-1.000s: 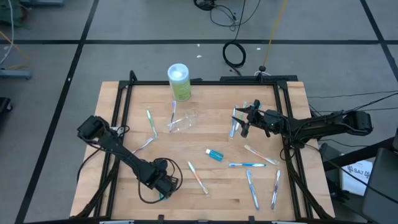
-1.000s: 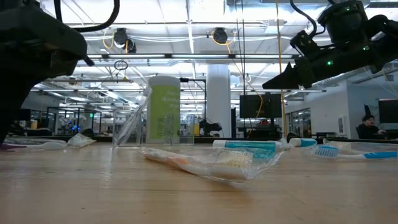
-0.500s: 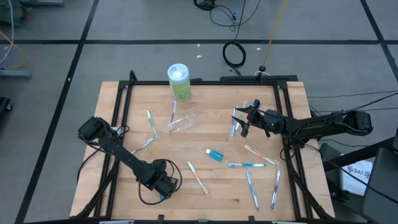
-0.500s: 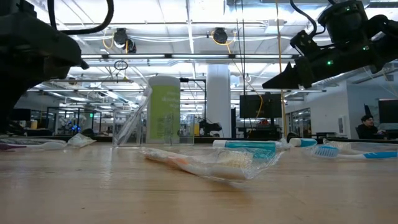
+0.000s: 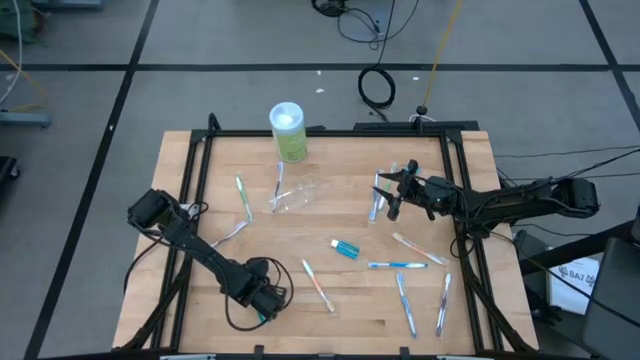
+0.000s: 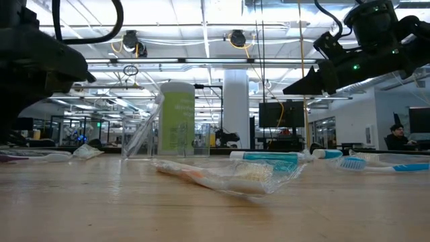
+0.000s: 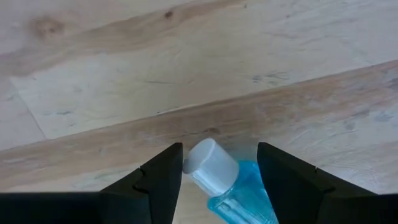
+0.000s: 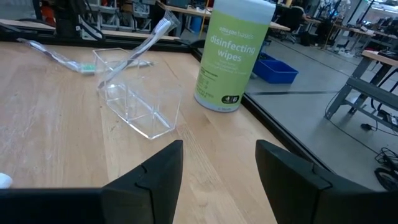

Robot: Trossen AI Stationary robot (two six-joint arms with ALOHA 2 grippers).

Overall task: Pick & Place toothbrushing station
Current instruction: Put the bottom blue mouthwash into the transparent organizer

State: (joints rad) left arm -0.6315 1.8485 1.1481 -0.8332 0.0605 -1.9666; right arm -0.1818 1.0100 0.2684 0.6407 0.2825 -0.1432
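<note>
Blue tube (image 7: pixel 225 185) with the white cap sits between my left gripper (image 7: pixel 219 180) fingers at the table's near-left edge, jaws open around it, so I'd close gently on the body, right gripper (image 5: pixel 392 195) parked open mid-right.

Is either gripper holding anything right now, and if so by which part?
The left gripper has a small blue tube between its open fingers, white cap end forward, not clamped. The right gripper is open and empty, above the table near the clear cup.
</note>
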